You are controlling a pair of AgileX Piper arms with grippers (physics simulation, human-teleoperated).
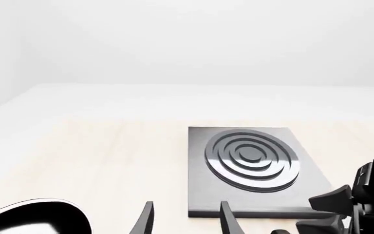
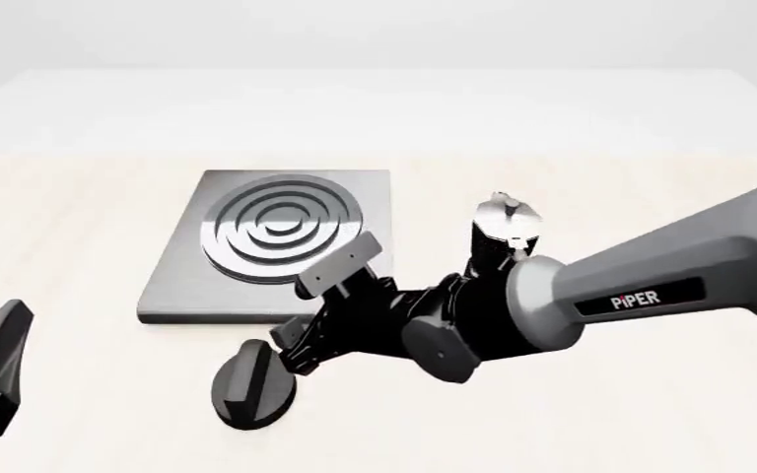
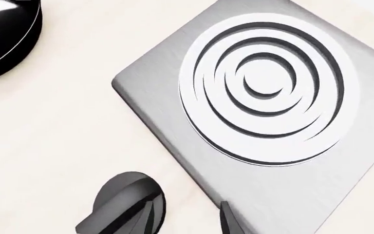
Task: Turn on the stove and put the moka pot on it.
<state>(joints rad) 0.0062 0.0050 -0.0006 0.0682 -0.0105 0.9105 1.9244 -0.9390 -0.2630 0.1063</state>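
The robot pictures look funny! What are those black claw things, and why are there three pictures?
They are two robot arms with pinching claws, drawn by a computer. One picture looks over the table from above. The other two come from cameras riding on each arm. On the table lie a stove with silver rings, its round black knob, and a little moka pot. The right gripper is open, reaching toward the knob, one fingertip right over it. The left gripper waits open, holding nothing.
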